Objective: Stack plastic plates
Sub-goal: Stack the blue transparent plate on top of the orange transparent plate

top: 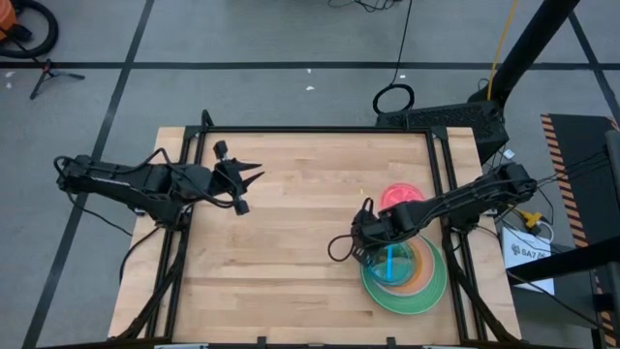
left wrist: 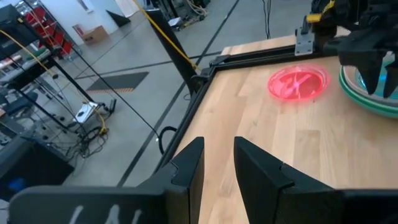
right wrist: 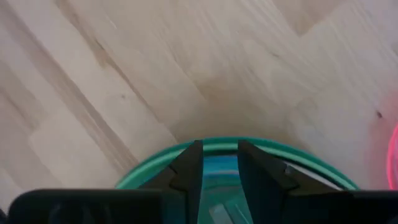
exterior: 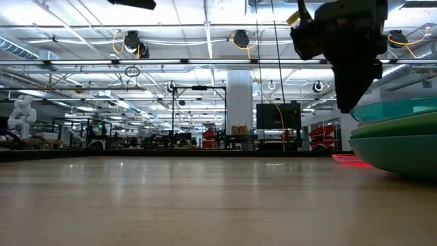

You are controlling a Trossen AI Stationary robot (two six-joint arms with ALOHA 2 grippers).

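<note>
A stack of plates sits near the table's right near corner: a large green plate [top: 412, 296] at the bottom, with teal and orange [top: 427, 264] plates on it. The stack also shows in the low view [exterior: 399, 147]. A red translucent plate [top: 399, 196] lies alone on the wood just beyond the stack. My right gripper [top: 381, 252] hangs over the stack's left part, fingers pointing down, part open above the edge of a blue translucent plate [top: 392, 264]. My left gripper [top: 260, 174] hovers over the table's far left part, a narrow gap between its fingers. My right gripper has nothing between its two fingers [right wrist: 193, 168] yet, coming from above and pointing down. The blue plate shows from above as a round disc, so it lies about flat on the stack.
Bare wood fills the table's middle and left. A black frame rail [top: 320, 130] borders the table. The red plate [left wrist: 297, 83] lies near the far right corner, close to the right arm's link.
</note>
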